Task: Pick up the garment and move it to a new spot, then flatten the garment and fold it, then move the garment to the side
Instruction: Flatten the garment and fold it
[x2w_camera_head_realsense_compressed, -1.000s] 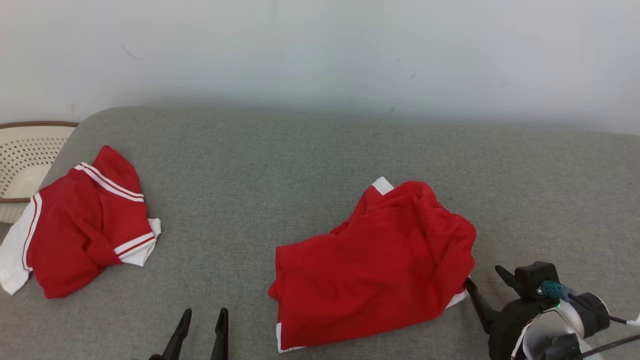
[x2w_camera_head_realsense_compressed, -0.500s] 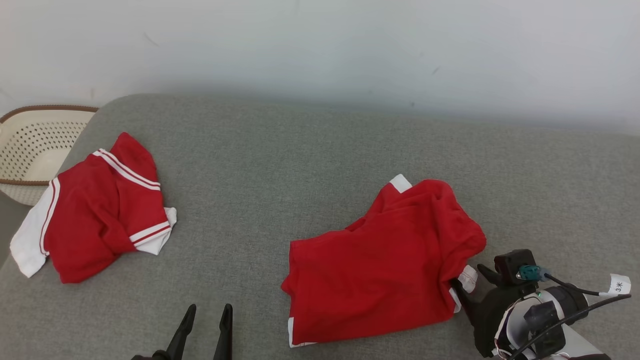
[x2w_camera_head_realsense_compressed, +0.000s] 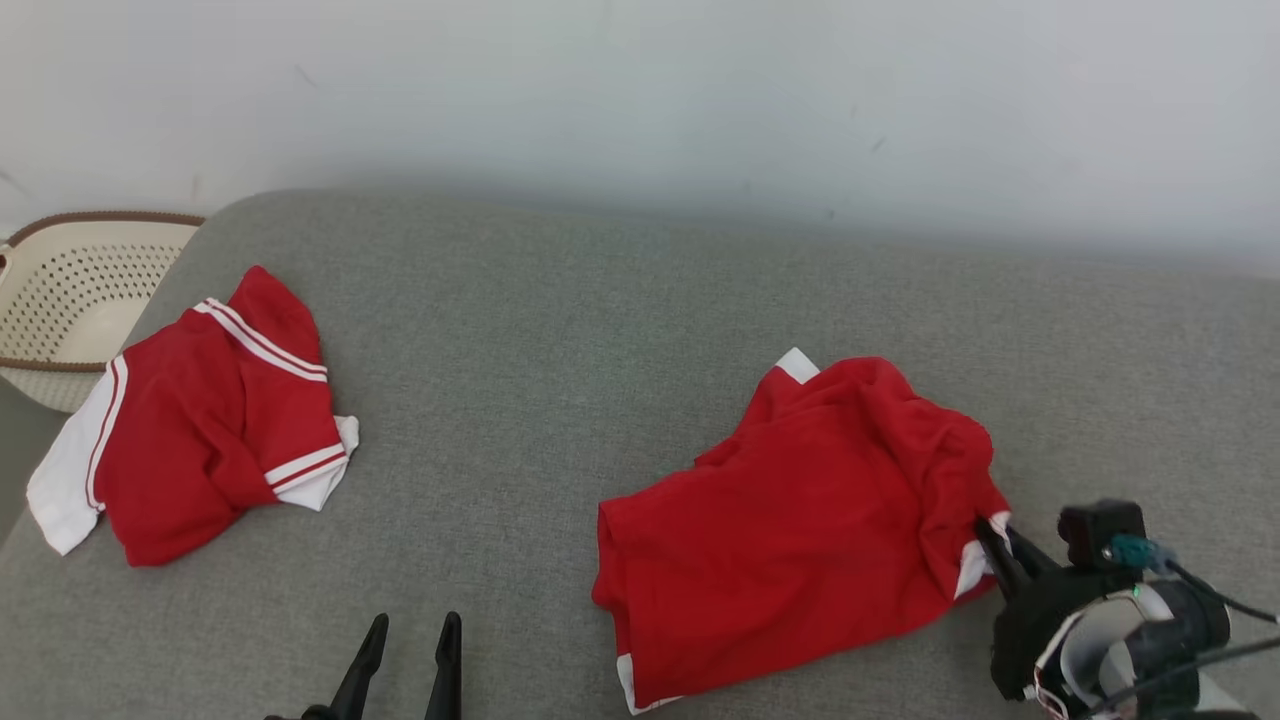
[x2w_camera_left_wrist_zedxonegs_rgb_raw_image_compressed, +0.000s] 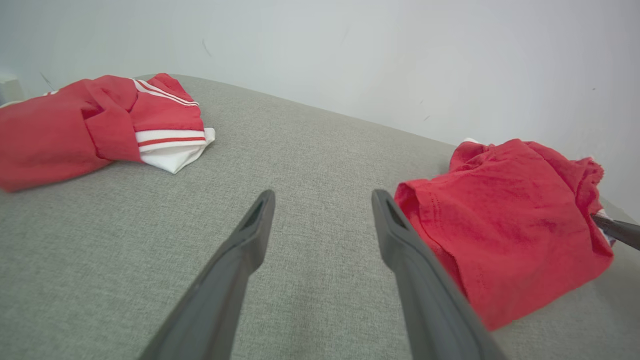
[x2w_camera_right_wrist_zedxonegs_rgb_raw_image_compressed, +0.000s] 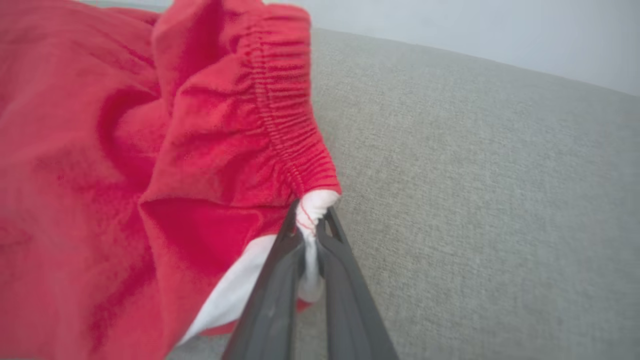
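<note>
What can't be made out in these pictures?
- Basket: cut off by the head view's left edge.
- Held garment: its underside, hidden by its own folds, every view.
- Right gripper: fingertip pads, covered by pinched white trim, right wrist view.
- Left gripper: base, cut off by head view's bottom edge.

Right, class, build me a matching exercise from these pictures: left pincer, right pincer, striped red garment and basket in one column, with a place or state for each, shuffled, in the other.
1 left pincer
2 right pincer
3 striped garment
4 basket

A shut on the plain red garment's white edge
B past the cushion's left end
C open, holding nothing
D lying at the cushion's left

Pairs: 1-C, 2-A, 3-D, 4-B
</note>
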